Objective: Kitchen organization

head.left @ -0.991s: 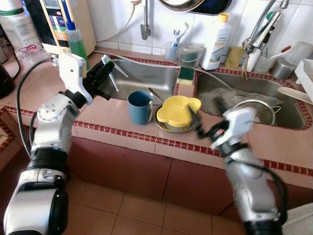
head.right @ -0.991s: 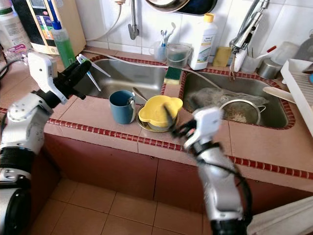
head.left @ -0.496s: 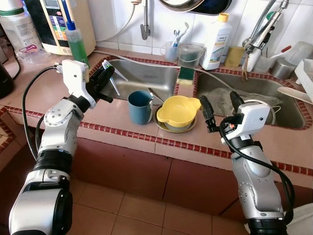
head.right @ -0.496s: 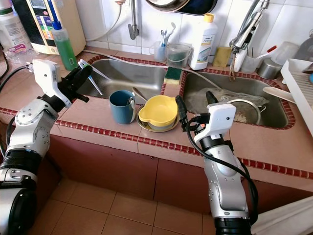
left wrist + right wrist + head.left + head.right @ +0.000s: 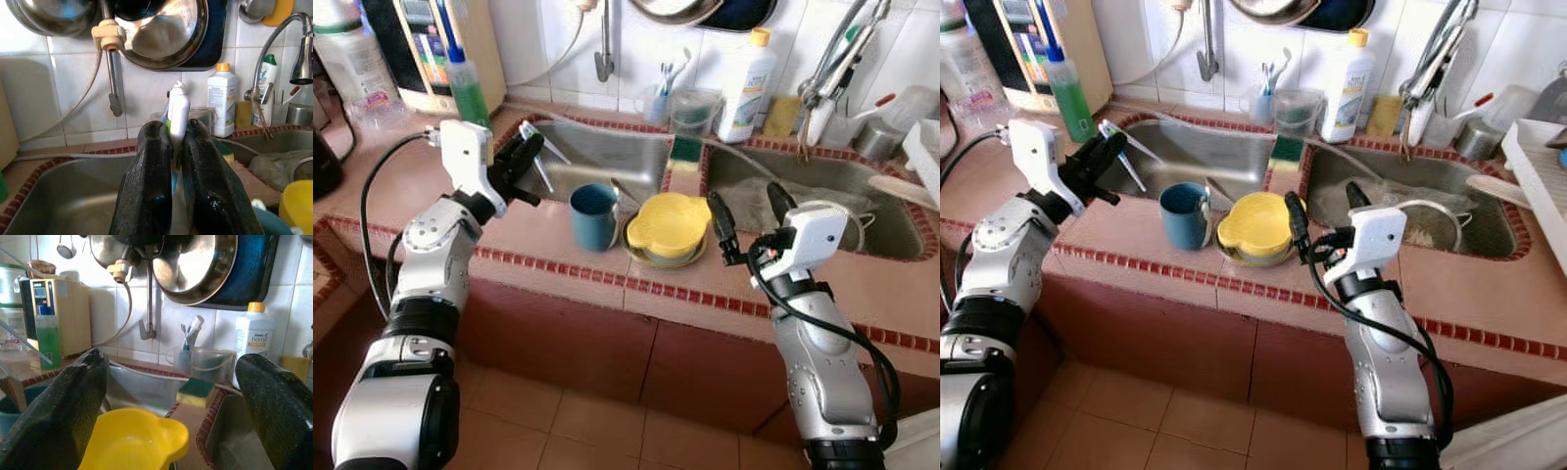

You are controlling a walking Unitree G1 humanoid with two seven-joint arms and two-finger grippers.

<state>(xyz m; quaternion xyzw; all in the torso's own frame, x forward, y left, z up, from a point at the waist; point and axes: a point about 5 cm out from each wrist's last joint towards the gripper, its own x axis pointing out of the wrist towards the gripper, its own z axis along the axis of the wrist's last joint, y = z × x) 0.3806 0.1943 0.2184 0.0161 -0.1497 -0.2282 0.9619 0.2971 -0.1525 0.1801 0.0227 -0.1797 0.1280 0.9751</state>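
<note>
— Two end effectors: what is held?
— Something white with two long thin ends is clamped in the left end effector (image 5: 521, 160) above the sink (image 5: 607, 147). The right end effector (image 5: 744, 211) is spread wide beside the yellow bowl (image 5: 670, 221) at the bench's front edge; closing on its rim is judged next.

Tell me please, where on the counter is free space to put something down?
Bare tile lies between the left gripper and the blue cup, and right of the right gripper along the sink front. It is crowded around the yellow bowl.
</note>
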